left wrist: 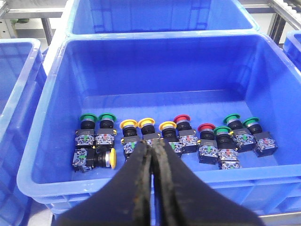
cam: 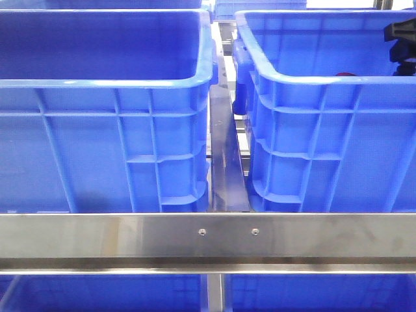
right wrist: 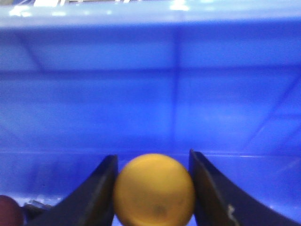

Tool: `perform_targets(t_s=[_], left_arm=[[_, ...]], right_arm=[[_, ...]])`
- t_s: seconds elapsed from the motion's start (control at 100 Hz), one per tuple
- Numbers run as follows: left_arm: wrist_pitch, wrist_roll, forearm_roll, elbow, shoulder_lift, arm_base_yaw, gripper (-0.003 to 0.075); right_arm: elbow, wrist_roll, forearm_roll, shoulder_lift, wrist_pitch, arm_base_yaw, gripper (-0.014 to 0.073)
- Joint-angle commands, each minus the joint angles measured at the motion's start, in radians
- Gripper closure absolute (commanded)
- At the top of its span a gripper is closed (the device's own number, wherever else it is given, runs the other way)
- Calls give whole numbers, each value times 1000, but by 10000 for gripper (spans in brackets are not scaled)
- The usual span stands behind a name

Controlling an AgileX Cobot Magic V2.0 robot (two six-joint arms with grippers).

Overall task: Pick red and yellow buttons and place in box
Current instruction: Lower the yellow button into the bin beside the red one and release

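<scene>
In the right wrist view my right gripper (right wrist: 152, 156) is shut on the orange-yellow button (right wrist: 154, 190), one finger against each side of its rounded top. A dark red button (right wrist: 8, 211) shows at the corner beside it. Both are low inside the box, whose blue inner wall (right wrist: 150, 94) fills the view. In the front view the box (cam: 312, 81) is the right crate; a red sliver (cam: 344, 75) peeks over its rim, and the right arm (cam: 402, 36) reaches in. My left gripper (left wrist: 153, 145) is shut and empty, above a crate of buttons.
A second blue crate (cam: 104, 83) with shadowed walls stands at the left, a narrow metal gap between the crates. A steel rail (cam: 208, 235) runs across the front. The crate (left wrist: 42, 155) below the left gripper holds several green, yellow and red push buttons.
</scene>
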Motion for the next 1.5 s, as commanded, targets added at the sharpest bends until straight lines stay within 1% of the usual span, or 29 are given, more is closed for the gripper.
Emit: perform_targets(t_s=[0.0,0.38,0.44,0.49,0.56,0.68,0.73,0.8,0.89,0.98,1.08,1.2,1.33,1.49], left_arm=[[-72,-12,-12,-25,7,2,739],[-72,-12,-12,-25,7,2,739],[-72,-12,-12,-25,7,2,739],[-72,-12,-12,-25,7,2,739],[-72,-12,-12,-25,7,2,739],[-72,-12,-12,-25,7,2,739],[-72,-12,-12,-25,7,2,739],[-72,-12,-12,-25,7,2,739],[-72,-12,-12,-25,7,2,739],[-72,-12,-12,-25,7,2,739],[-72,-12,-12,-25,7,2,739],[-72,-12,-12,-25,7,2,739],[-72,-12,-12,-25,7,2,739],[-72,-12,-12,-25,7,2,739]], right_arm=[[-41,-15,106,-33,41,-6,528],[-43,-15,106,17,35,-6,523],[-43,-15,106,17,34,-6,508],[-43,-15,106,17,34,-6,475],[-43,-15,106,17,34,-6,398],[-42,-15,106,17,35,-6,230],[-40,-15,106,17,35,-6,179],[-40,-15,106,17,35,-6,132],[-40,-15,106,17,35,-6,99],[-40,-14,106,14,35,-6,81],[-40,-14,106,1,29,-6,81],[-38,-14,106,-33,-12,-6,81],[-7,-14,106,-111,-55,-6,82],[63,-15,106,-240,-30,-6,83]])
